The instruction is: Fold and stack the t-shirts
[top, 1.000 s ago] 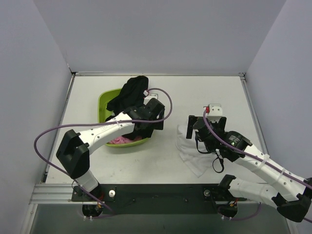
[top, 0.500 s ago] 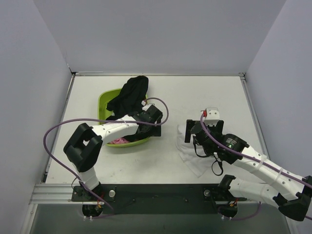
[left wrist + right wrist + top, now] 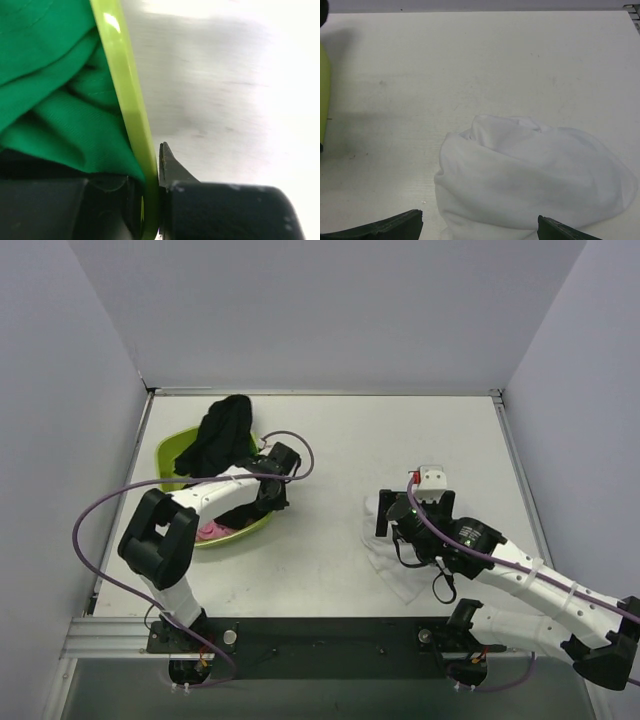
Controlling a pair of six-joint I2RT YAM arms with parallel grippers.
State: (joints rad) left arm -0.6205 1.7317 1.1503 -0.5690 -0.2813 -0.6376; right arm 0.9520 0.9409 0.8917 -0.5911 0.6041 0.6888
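Clamping the thin rim of the basket (image 3: pixel 125 80), the left gripper (image 3: pixel 150 190) has its jaws drawn nearly together on the plastic. One finger sits inside against the green t-shirt (image 3: pixel 45 100); the other is outside, over the table (image 3: pixel 470 60). The basket sits at the far left of the table. A black t-shirt (image 3: pixel 222 430) is draped over its far rim, and a pink t-shirt (image 3: pixel 208 532) shows at its near side. The right gripper (image 3: pixel 480 225) has its jaws wide apart and holds nothing. It hangs over the far part of the crumpled white t-shirt (image 3: pixel 530 170); contact cannot be told. That shirt lies right of centre, well apart from the basket.
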